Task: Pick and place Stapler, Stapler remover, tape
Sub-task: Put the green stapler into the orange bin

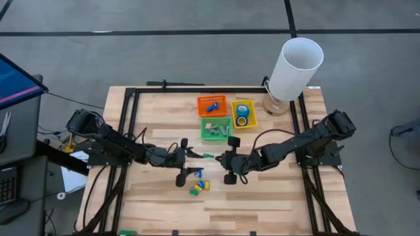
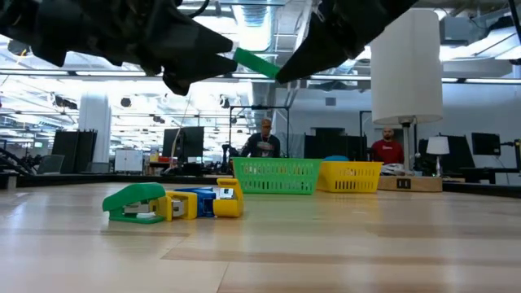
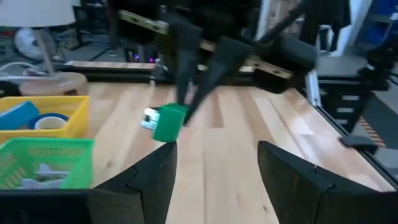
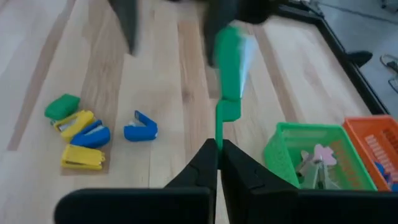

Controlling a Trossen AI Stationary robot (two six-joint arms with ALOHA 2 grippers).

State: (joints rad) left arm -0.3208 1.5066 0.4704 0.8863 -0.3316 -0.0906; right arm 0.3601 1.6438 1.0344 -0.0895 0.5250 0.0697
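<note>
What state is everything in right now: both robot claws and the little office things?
right gripper, jaws shut on the green stapler, which is held up in the air.
left gripper, jaws open, facing that stapler, holding nothing.
tape, lying in the yellow basket.
loose staplers, lying on the table, untouched.

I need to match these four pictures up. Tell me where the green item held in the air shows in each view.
High view: green item between the two tools, just below the green basket.
Low view: upper middle, above the table, under the dark arms.
Left wrist view: centre-left, pinched by the right tool.
Right wrist view: upper middle, standing off the tool tips.
Shared landmark: the green basket.
</note>
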